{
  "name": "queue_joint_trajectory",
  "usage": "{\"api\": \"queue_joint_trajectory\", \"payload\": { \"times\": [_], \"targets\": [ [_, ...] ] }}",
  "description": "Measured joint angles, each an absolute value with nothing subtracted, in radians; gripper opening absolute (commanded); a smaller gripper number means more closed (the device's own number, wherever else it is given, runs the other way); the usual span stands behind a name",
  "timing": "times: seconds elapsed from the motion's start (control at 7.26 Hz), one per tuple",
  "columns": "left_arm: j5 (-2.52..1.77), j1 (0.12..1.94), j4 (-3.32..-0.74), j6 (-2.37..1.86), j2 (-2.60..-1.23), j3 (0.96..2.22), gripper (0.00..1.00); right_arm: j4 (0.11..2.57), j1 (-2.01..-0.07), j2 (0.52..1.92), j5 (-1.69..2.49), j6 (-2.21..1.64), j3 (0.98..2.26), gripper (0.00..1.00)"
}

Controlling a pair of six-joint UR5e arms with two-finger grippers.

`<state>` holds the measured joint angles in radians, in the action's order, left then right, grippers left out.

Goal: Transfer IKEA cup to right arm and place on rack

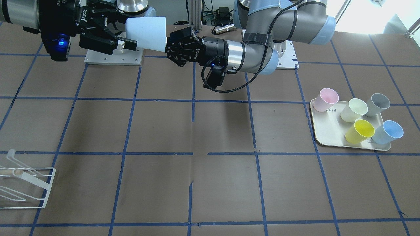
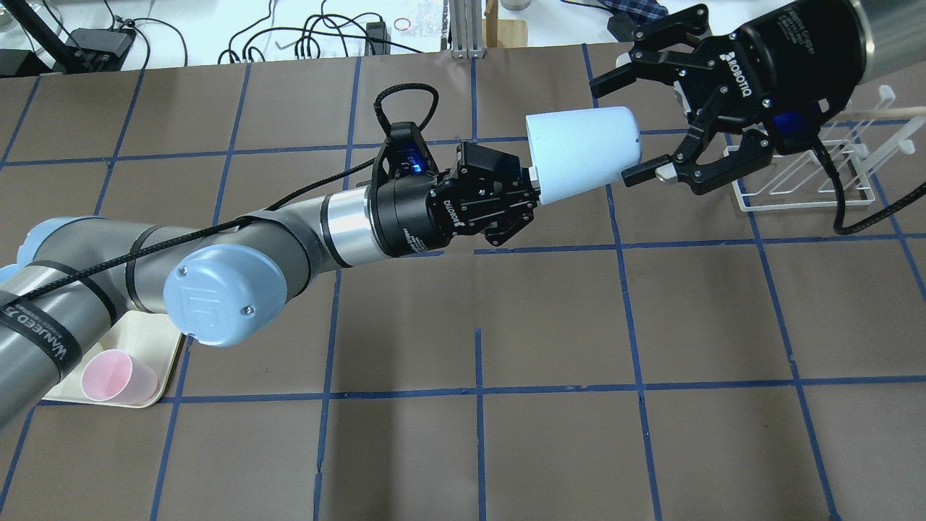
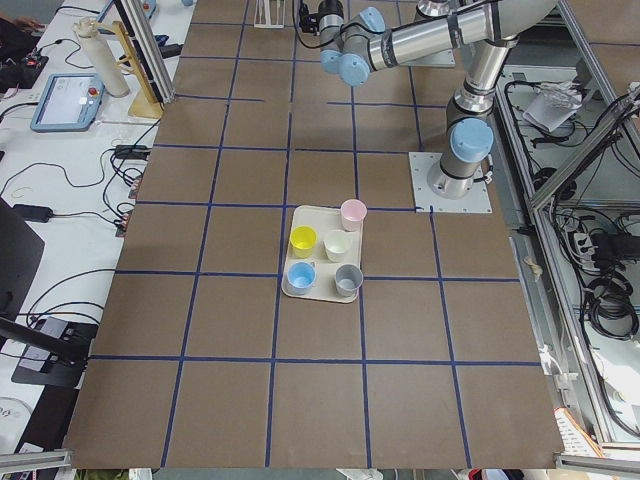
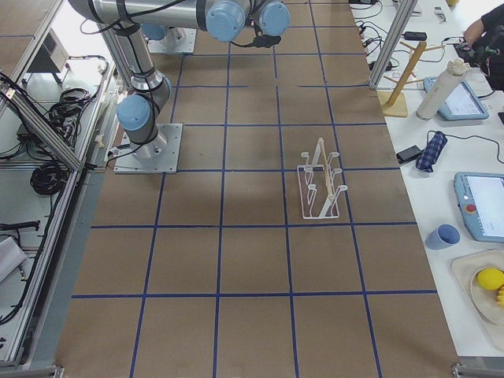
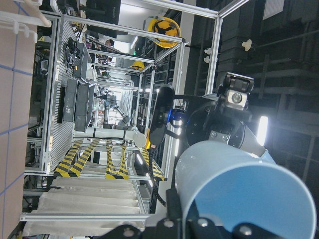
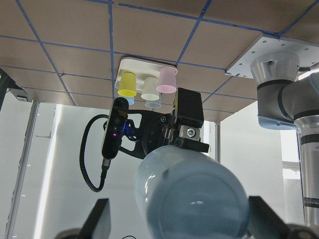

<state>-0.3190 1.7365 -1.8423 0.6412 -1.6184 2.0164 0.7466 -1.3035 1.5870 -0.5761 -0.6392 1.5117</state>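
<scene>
Lying sideways above the table, the pale-blue tapered IKEA cup (image 2: 582, 152) is pinched at its rim by the left gripper (image 2: 535, 189); the right gripper (image 2: 619, 132) gapes wide around its base, seemingly not touching.

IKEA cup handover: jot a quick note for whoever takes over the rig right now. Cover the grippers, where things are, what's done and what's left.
Left gripper: shut on the IKEA cup at its rim end, holding it on its side in the air above the table.
Right gripper: open, its fingers on either side of the cup's base end, not closed on it.
Rack: on the table on the robot's right, with no cup on it.
Tray: on the robot's left, with five other cups.
Done: cup presented to the right gripper.
Left: close the right gripper, release the left, place the cup on the rack.
</scene>
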Motion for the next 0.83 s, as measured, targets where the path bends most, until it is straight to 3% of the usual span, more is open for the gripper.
{"api": "queue_joint_trajectory", "payload": {
  "times": [0.55, 0.69, 0.83],
  "targets": [
    [-0.319, 1.736, -1.842, 0.643, -1.618, 2.018, 0.0, 0.733, -1.304, 1.592, -0.584, -0.639, 1.512, 0.97],
    [-0.319, 1.736, -1.842, 0.642, -1.617, 2.018, 0.0, 0.73, -1.304, 1.592, -0.584, -0.639, 1.512, 0.93],
    [-0.318, 1.736, -1.842, 0.642, -1.615, 2.018, 0.0, 0.728, -1.305, 1.592, -0.584, -0.638, 1.512, 0.71]
  ]
}}
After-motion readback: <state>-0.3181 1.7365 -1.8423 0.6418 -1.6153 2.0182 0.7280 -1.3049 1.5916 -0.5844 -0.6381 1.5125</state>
